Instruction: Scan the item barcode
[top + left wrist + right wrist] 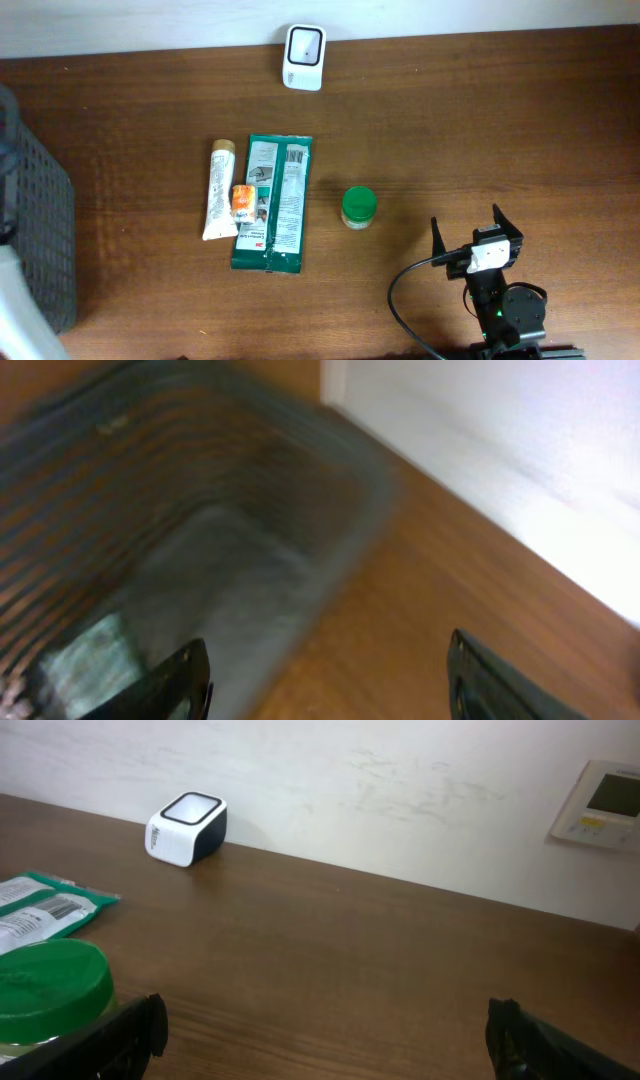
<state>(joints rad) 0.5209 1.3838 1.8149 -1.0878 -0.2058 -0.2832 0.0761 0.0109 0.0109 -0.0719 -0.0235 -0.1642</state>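
The white barcode scanner (303, 44) stands at the table's far edge, also in the right wrist view as the scanner (187, 827) against the wall. Mid-table lie a white tube (217, 190), a green packet (273, 204) with a small orange item (243, 201) on it, and a green-lidded jar (358, 207). My right gripper (468, 220) is open to the right of the jar, nothing between its fingers (325, 1030). My left gripper (325, 680) is open over the rim of a dark basket (230, 510), holding nothing. The left wrist view is blurred.
The dark mesh basket (40, 240) stands at the table's left edge; a blurred pale green shape (95, 660) lies inside it. The jar's lid (50, 985) sits just left of my right fingers. A wall panel (600, 805) hangs at the far right.
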